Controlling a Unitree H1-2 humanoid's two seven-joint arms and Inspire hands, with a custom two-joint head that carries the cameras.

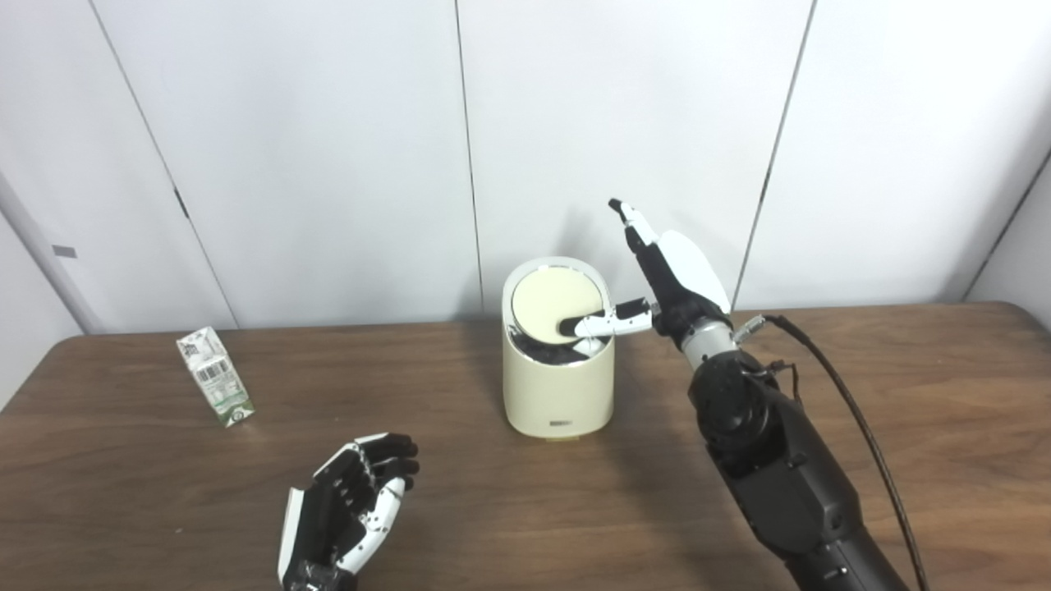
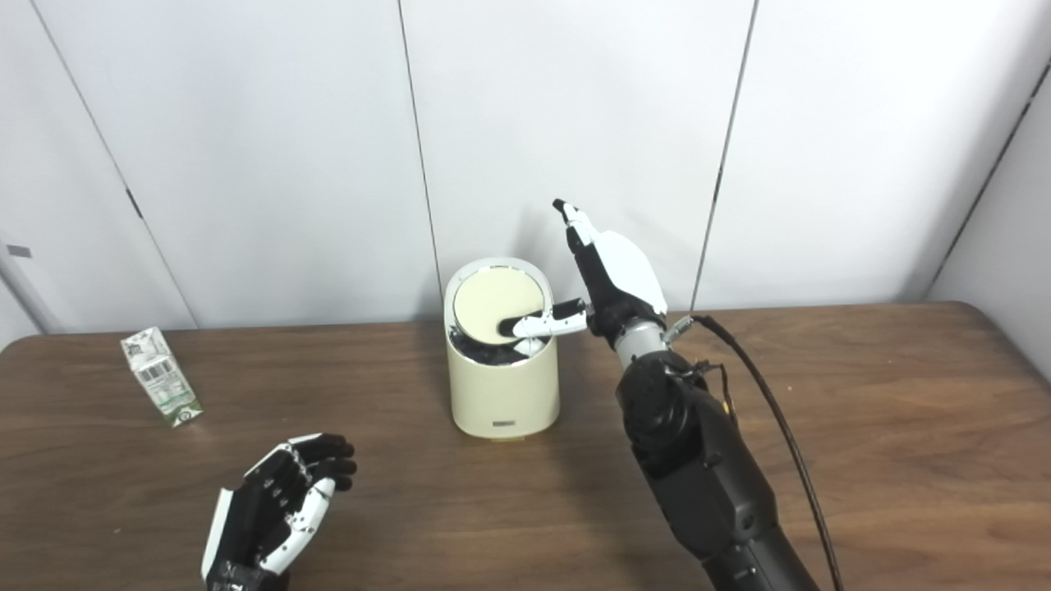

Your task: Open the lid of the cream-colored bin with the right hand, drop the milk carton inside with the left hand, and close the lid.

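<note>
White wall panels behind a brown desk (image 1: pixel 493 509). R. robot hand (image 1: pixel 669 279), fingers spread upright, holds nothing; its thumb (image 1: pixel 603 322) presses the tilted lid (image 1: pixel 554 304) of the cream bin (image 1: pixel 558 386), apparently part-open. L. robot hand (image 1: pixel 349 509) idle, loosely curled, empty. Milk carton (image 1: pixel 215 376) stands far left, ungrasped: drop and closing remain. Right eye view shows the lid gap no clearer, but more desk at right.

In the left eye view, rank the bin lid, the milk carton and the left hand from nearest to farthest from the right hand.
1. Bin lid: tilted up on the cream-colored bin, with the thumb of the right hand on it.
2. Left hand: near the front edge, left of the bin, holding nothing.
3. Milk carton: far left on the table, standing untouched.
</note>
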